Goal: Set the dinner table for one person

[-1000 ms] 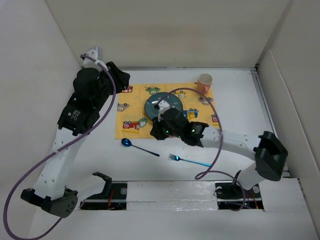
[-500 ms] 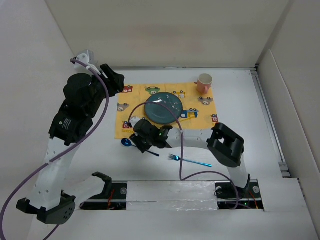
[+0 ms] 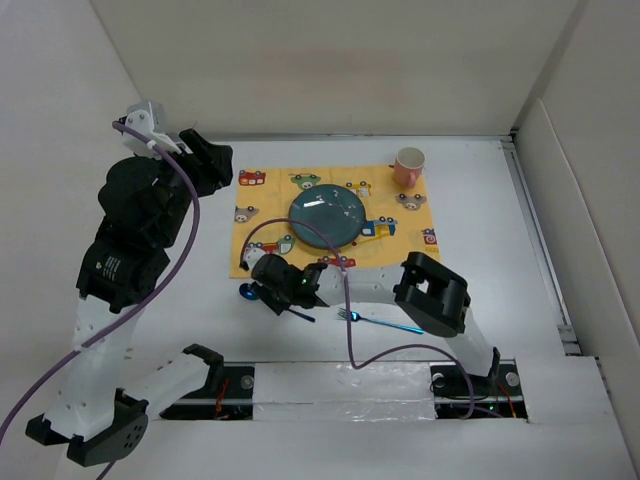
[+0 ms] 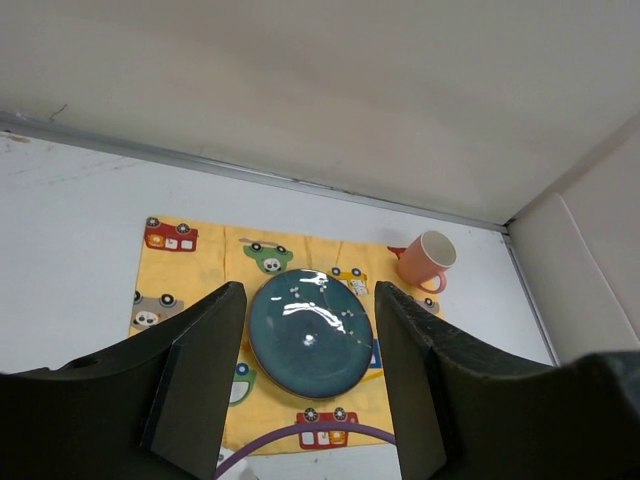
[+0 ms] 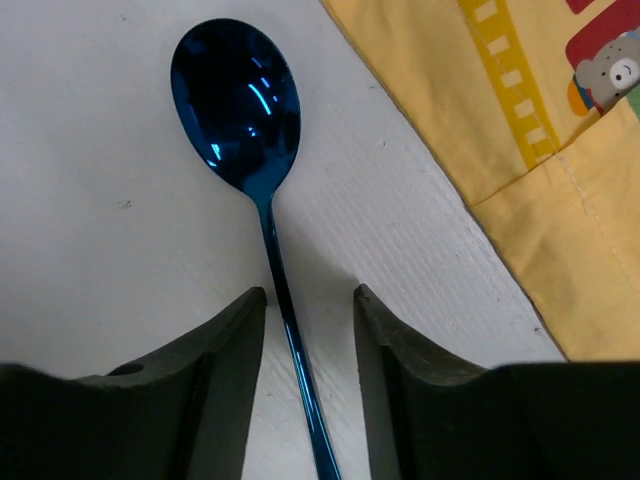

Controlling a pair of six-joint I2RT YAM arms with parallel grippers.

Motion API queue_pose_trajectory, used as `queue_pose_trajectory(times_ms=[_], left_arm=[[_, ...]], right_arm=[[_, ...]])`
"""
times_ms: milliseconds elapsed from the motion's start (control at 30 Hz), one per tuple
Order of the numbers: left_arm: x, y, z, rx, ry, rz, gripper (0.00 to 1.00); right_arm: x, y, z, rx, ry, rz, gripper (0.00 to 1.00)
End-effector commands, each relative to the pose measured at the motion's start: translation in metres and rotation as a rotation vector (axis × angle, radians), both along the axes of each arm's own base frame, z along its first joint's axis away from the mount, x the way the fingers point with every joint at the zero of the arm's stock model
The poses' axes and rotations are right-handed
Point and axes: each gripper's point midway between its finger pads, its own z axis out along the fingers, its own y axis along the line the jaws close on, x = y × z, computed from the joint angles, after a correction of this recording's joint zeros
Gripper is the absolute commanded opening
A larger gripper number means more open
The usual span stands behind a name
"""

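The white dinner table (image 3: 480, 220) carries a yellow cartoon placemat (image 3: 262, 248) with a dark teal plate (image 3: 326, 217) in its middle and a pink mug (image 3: 409, 165) at its far right corner. A blue spoon (image 3: 246, 292) lies on the table just in front of the mat's near left corner. A blue fork (image 3: 380, 322) lies to the right of it. My right gripper (image 5: 308, 300) is open and low over the table, its fingers (image 5: 235, 340) on either side of the spoon's handle (image 5: 275, 260). My left gripper (image 4: 310, 290) is open and empty, raised at the back left and looking down on the plate (image 4: 310, 335).
White walls close the table at the back and left, and a raised panel (image 3: 570, 200) runs along the right. A purple cable (image 3: 350, 330) loops from my right arm over the table near the fork. The mat's corner (image 5: 520, 130) lies just behind and left of the spoon.
My right gripper has swung left from the plate's near edge, off the mat, and down over the spoon. My left arm has drawn back and up to the left.
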Motion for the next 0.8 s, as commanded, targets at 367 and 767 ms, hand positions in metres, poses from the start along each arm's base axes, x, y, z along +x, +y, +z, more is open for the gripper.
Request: queue_pose_trajectory(times_ms=[367,767], left_arm=[[0.002,-0.005,0.015,0.001,-0.05,-0.023,0.51],[0.025,-0.047,-0.041,0.014,0.078,-0.179,0.5]], right_arm=[[0.025,0.006,0.08,0.181,-0.058,-0.118,0.0],[0.2,-0.195,0.146,0.327,-0.105,-0.701,0.0]])
